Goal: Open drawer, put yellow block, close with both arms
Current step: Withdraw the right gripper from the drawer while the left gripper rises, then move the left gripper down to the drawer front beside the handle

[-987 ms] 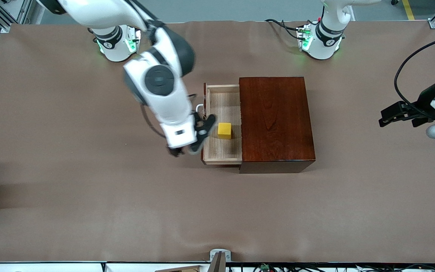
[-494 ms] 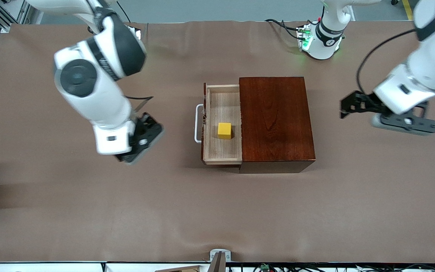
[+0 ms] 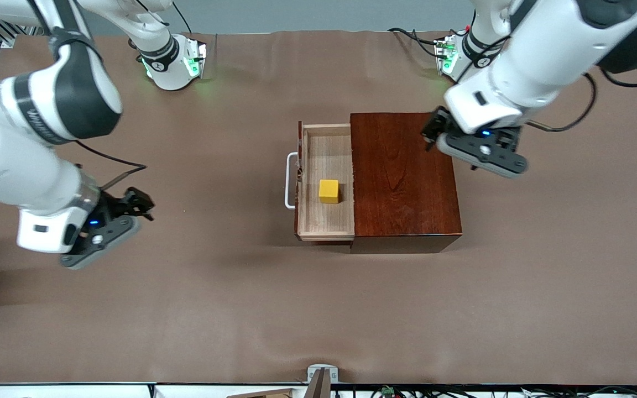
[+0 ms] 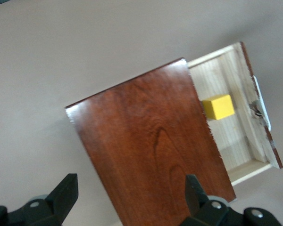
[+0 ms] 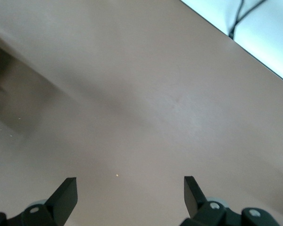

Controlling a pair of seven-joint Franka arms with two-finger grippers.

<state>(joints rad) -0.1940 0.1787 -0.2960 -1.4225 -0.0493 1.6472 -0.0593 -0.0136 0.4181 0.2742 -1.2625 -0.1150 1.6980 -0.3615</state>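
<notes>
Since half a second ago, both arms have shifted: the right arm has withdrawn toward its own end of the table, and the left arm has swung in over the wooden box [image 3: 404, 177].

Yellow block [image 3: 329, 191] sits inside the drawer [image 3: 327, 182], roughly central on the pale tray floor, clear of the walls. Drawer is pulled well out; its white handle [image 3: 290, 181] projects at 9 o'clock from the block in the front view. Closing is not yet done.

Left gripper [image 3: 430, 134] hangs over the box top's edge, at about 2 o'clock from the block, fingers spread wide and empty (confirmed in the left wrist view [image 4: 129, 200]). Right gripper [image 3: 137, 205] is at 9 o'clock, well apart from the handle, over bare table [image 3: 241, 309], fingers wide apart, holding nothing.

Risks, as judged:
- Pushing the drawer front off-centre could skew the tray and jam it.
- A push without the left arm bracing could slide the whole box along the table.
- The splintered-looking front edge near the handle may catch.
</notes>
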